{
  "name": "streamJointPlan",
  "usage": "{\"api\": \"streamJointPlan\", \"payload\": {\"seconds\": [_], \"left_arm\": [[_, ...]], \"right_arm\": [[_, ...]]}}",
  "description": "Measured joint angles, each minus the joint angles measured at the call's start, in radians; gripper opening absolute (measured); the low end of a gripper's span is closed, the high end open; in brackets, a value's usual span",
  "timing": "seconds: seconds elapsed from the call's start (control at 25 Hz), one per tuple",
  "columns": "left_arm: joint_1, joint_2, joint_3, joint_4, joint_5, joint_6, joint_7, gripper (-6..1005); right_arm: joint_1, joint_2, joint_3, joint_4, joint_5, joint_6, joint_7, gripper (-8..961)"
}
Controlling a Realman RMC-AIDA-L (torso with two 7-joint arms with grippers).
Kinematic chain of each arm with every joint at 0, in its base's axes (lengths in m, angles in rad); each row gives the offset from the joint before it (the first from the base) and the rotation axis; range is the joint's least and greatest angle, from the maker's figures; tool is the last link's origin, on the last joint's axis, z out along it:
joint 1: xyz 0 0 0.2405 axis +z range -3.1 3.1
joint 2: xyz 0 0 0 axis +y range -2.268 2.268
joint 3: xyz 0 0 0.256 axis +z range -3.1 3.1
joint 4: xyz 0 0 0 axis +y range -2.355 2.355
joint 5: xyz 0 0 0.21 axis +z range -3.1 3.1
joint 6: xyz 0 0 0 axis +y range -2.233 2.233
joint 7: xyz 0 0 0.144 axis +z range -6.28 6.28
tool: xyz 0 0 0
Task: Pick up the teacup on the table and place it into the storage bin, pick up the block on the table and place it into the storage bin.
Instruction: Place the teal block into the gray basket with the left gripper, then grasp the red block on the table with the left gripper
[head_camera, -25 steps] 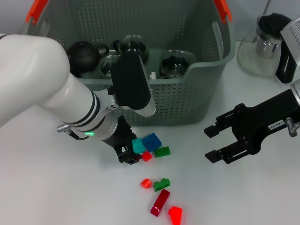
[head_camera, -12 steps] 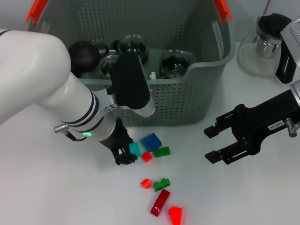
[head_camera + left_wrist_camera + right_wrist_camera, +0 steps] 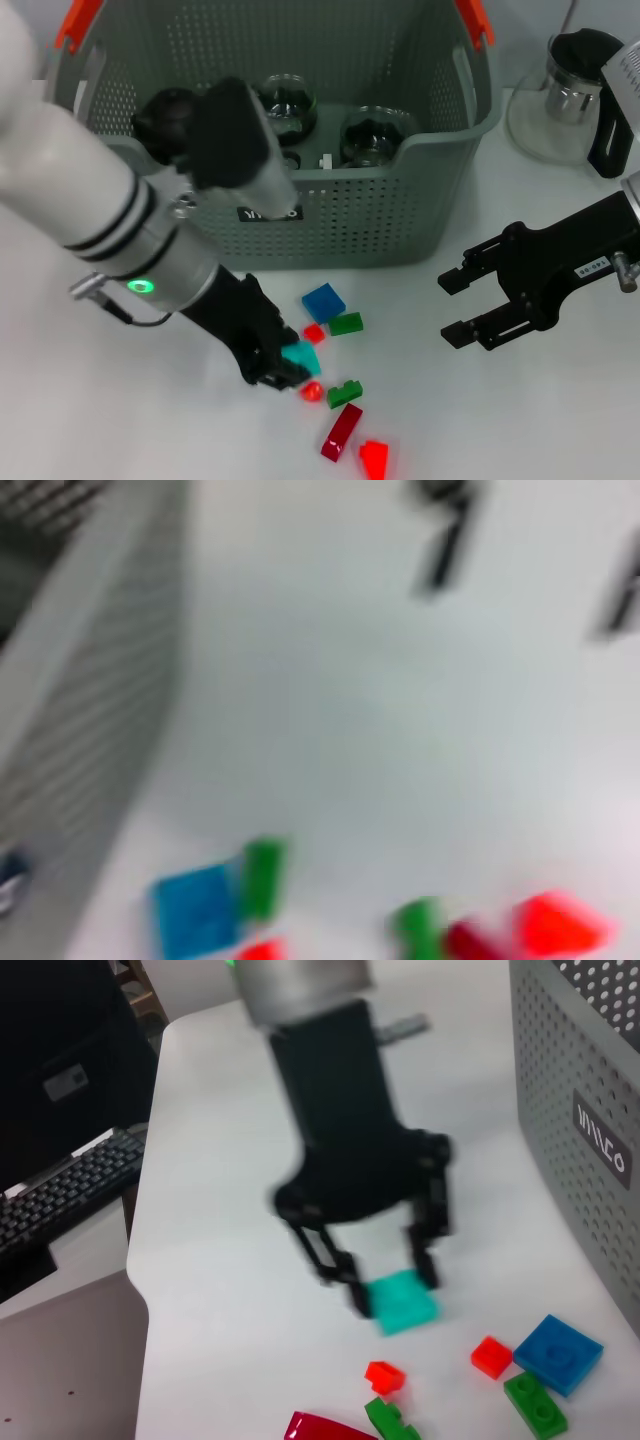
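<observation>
Low over the tabletop [image 3: 120, 430], teal block [image 3: 301, 357] clamped in left end effector [image 3: 283, 368], among loose blocks in front of storage bin [image 3: 380, 215]. Right end effector [image 3: 452, 305] parked well apart, fingers spread, holding nothing.

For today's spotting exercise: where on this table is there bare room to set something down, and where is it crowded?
Bare: table left of left gripper; strip between blocks and right gripper. Crowded: blocks before storage bin.
</observation>
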Motion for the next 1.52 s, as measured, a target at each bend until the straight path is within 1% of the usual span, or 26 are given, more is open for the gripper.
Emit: {"api": "streamJointPlan", "payload": {"seconds": [0.08,0.12,0.16,0.2,0.32,0.4,0.44,0.52,0.6,0.72,0.8,0.84,0.92,0.96,1.04,1.08,1.24,1.36,1.52], "left_arm": [[0.005,0.001,-0.058,0.026,-0.067,0.081,0.013,397],[-0.001,0.002,-0.136,0.035,-0.146,0.167,0.027,397],[-0.008,0.002,-0.186,0.037,-0.188,0.206,0.033,397],[-0.008,0.002,-0.186,0.037,-0.188,0.206,0.033,397],[-0.039,0.006,-0.361,0.034,-0.333,0.314,0.056,397],[-0.060,0.012,-0.463,0.030,-0.406,0.346,0.061,397],[-0.072,0.021,-0.525,0.029,-0.442,0.350,0.061,397],[-0.090,0.036,-0.590,0.027,-0.475,0.335,0.055,397],[-0.107,0.055,-0.633,0.025,-0.484,0.287,0.041,397],[-0.129,0.094,-0.638,-0.002,-0.463,0.159,-0.014,396],[-0.152,0.121,-0.627,-0.049,-0.438,0.065,-0.051,396],[-0.172,0.138,-0.621,-0.090,-0.414,0.000,-0.076,396],[-0.211,0.158,-0.613,-0.158,-0.358,-0.089,-0.109,396],[-0.226,0.163,-0.610,-0.182,-0.335,-0.118,-0.118,396],[-0.262,0.167,-0.603,-0.232,-0.269,-0.192,-0.141,396],[-0.278,0.165,-0.600,-0.252,-0.235,-0.228,-0.149,396],[-0.301,0.143,-0.588,-0.268,-0.137,-0.330,-0.176,426],[-0.307,0.140,-0.567,-0.265,-0.111,-0.356,-0.189,457],[-0.308,0.144,-0.552,-0.253,-0.102,-0.374,-0.211,537]], "right_arm": [[-0.001,-0.001,0.000,0.000,0.000,0.000,0.000,715],[-0.001,-0.001,0.000,0.000,0.000,0.000,0.000,716],[-0.001,-0.002,-0.001,0.000,0.000,0.000,0.000,716],[-0.001,-0.002,-0.003,0.000,0.000,0.000,-0.001,716],[-0.001,-0.001,-0.007,0.000,0.000,0.000,-0.002,716],[-0.001,0.000,-0.008,0.000,0.000,-0.003,-0.004,716],[-0.001,0.000,-0.008,0.000,0.000,-0.004,-0.005,715],[-0.001,0.002,-0.009,0.000,0.000,-0.007,-0.006,715],[-0.001,0.003,-0.010,0.000,0.000,-0.010,-0.007,716],[-0.002,0.004,-0.011,0.001,0.000,-0.013,-0.007,716],[-0.002,0.005,-0.012,0.002,0.000,-0.014,-0.007,716],[-0.003,0.005,-0.012,0.002,0.000,-0.014,-0.007,716],[-0.003,0.007,-0.013,0.003,0.000,-0.014,-0.007,715],[-0.003,0.007,-0.014,0.003,0.000,-0.014,-0.006,715],[-0.003,0.008,-0.015,0.003,0.000,-0.013,-0.005,715],[-0.003,0.008,-0.015,0.003,0.000,-0.013,-0.004,715],[-0.003,0.009,-0.015,0.003,0.000,-0.013,0.000,715],[-0.003,0.009,-0.013,0.003,0.000,-0.013,0.001,716],[-0.001,0.010,-0.011,0.003,0.000,-0.012,0.000,716]]}}
